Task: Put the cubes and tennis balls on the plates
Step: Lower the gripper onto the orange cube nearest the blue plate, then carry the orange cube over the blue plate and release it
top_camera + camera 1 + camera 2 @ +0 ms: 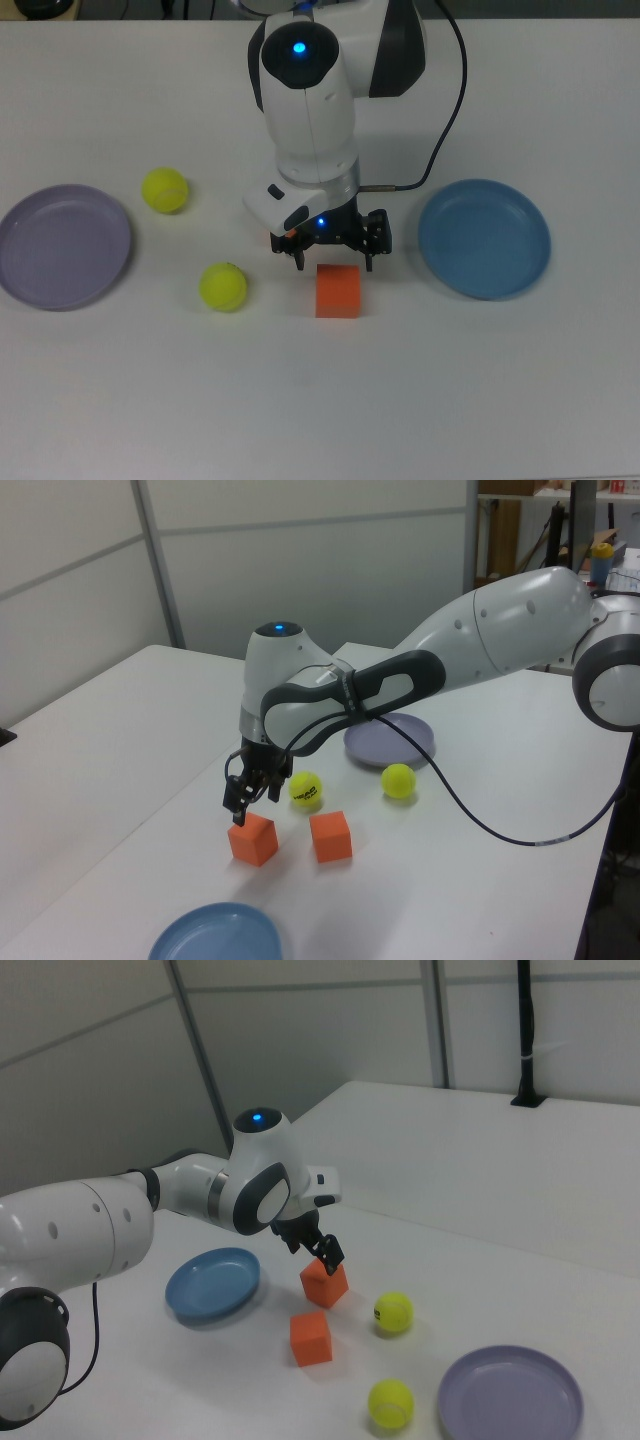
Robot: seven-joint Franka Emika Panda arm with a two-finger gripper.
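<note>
Even, bright indoor light falls from above on the white worktop, which reads pale grey in the top view with no hot glare. Shadows are soft and short: a faint smudge beside each tennis ball and under the orange cube. A blue indicator lamp glows on the arm, slightly bloomed. The left and right views look a little soft, their backgrounds mildly hazy, with edges straight
</note>
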